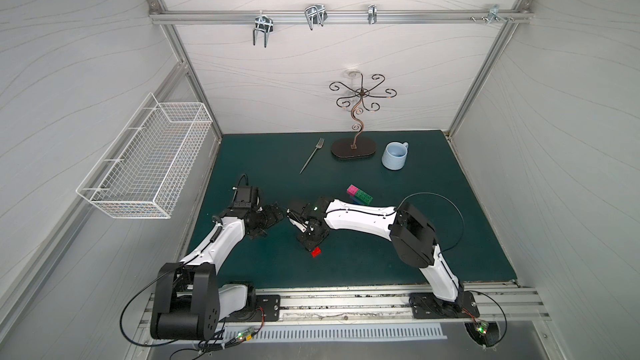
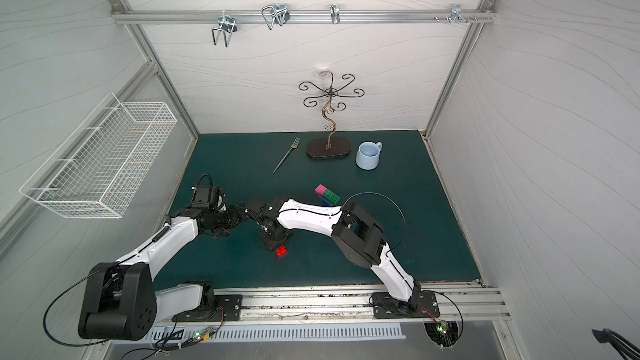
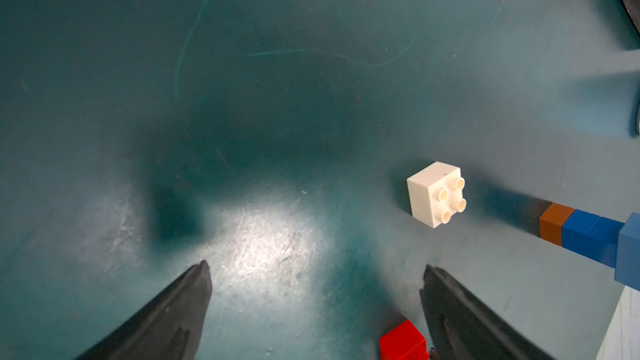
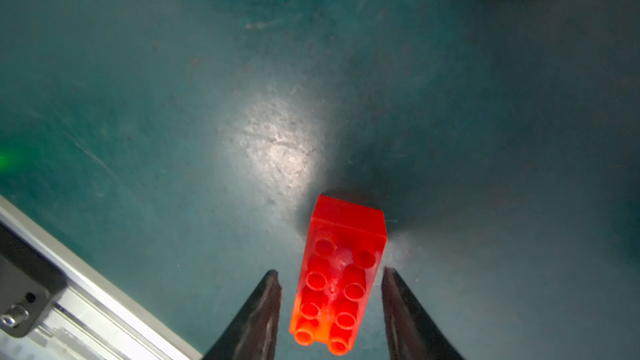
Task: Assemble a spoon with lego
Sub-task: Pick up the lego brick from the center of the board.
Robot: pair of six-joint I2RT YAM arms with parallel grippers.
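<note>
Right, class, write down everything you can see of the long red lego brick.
The red brick is glossy plastic, long, with eight round studs in two rows of four. It lies flat, studs up, on the green mat. The right tool straddles one end, jaws open, a gap showing on each side.

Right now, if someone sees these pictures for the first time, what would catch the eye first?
The bright red brick on the green mat stands out most, lying between the open fingers of the right tool, not gripped. Next, the pink and green bricks joined mid-mat behind the right arm, and the black curly stand at the back beside a pale blue mug.
</note>
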